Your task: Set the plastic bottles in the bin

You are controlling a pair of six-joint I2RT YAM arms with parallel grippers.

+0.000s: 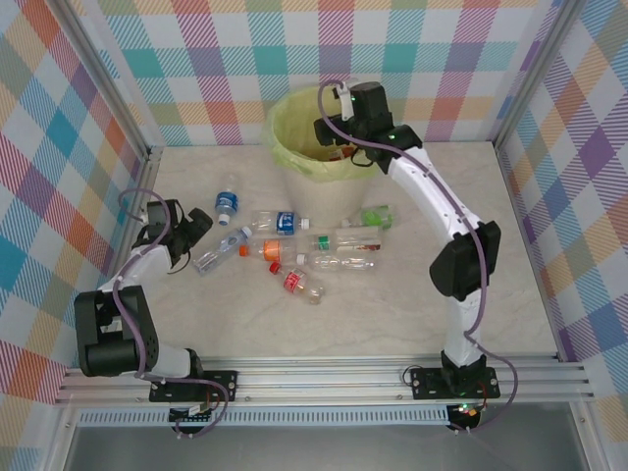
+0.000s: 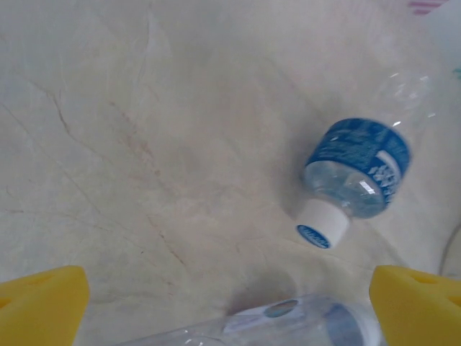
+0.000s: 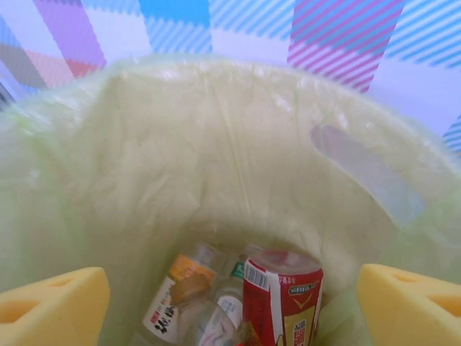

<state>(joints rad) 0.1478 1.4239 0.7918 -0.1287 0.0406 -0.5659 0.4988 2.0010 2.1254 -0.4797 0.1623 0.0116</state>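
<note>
Bottles (image 3: 281,295) inside bin (image 3: 216,144), beneath spread right fingers (image 3: 50,303)

The bin (image 1: 283,147) stands at the far edge of the counter (image 1: 530,314). Several plastic bottles (image 3: 281,295) lie inside the bin. Other bottles (image 1: 294,257) lie scattered on the counter before the bin.

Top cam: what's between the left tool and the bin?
In the top external view, one blue-label bottle lies between the left tool and the bin; the rest is bare table.
</note>
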